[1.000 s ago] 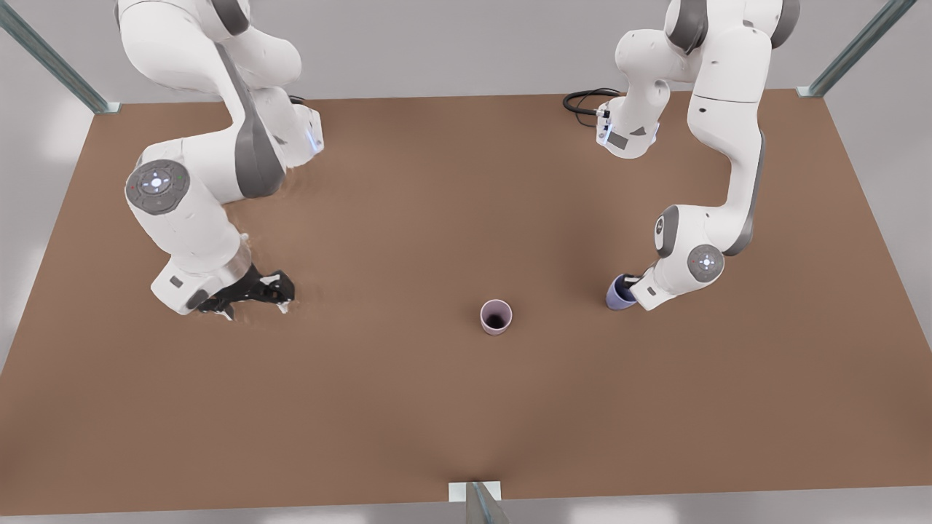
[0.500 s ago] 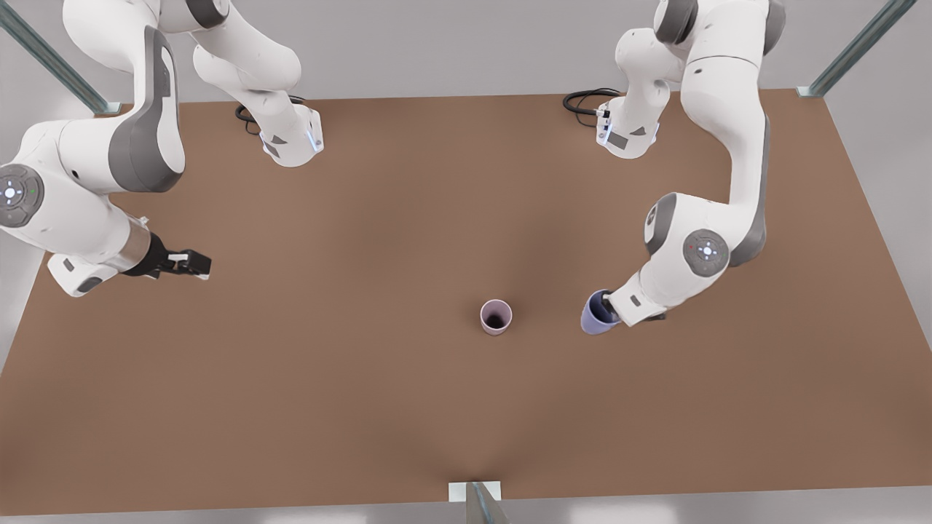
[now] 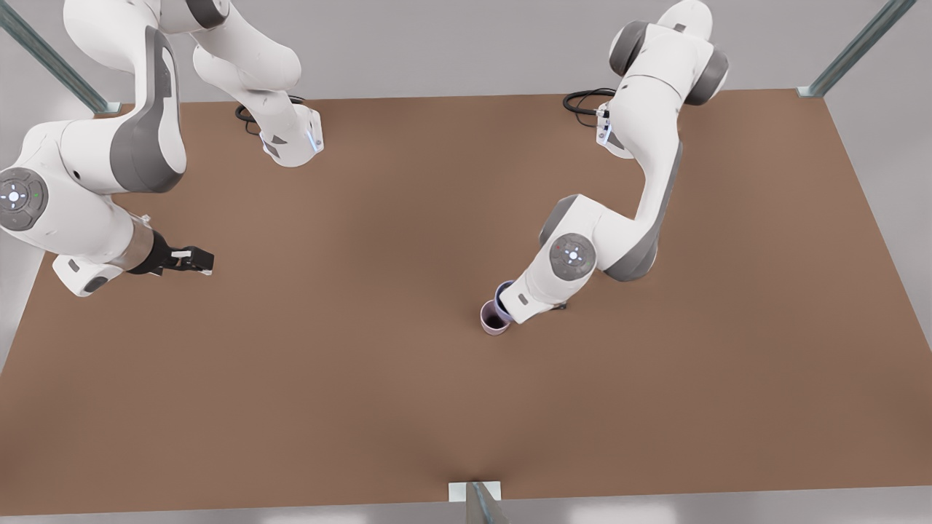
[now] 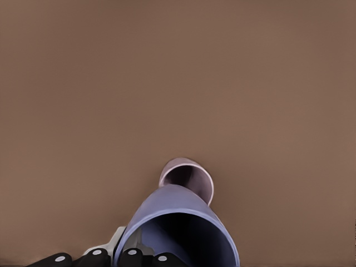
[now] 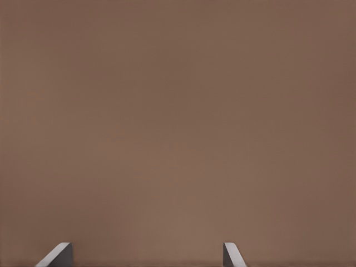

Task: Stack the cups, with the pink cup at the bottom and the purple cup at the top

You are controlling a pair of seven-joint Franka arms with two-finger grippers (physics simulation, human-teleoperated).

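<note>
Both cups point(image 3: 496, 318) meet beneath left hand point(image 3: 510, 300).

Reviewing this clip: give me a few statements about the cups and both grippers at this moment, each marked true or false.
1. The left gripper holds the purple cup. True.
2. The pink cup lies on its side. False: it stands upright on the table, mouth up.
3. The purple cup is over the pink cup. True.
4. The right gripper grips a cup. False: it is open, holding nothing, waiting at the front view's left.
</note>
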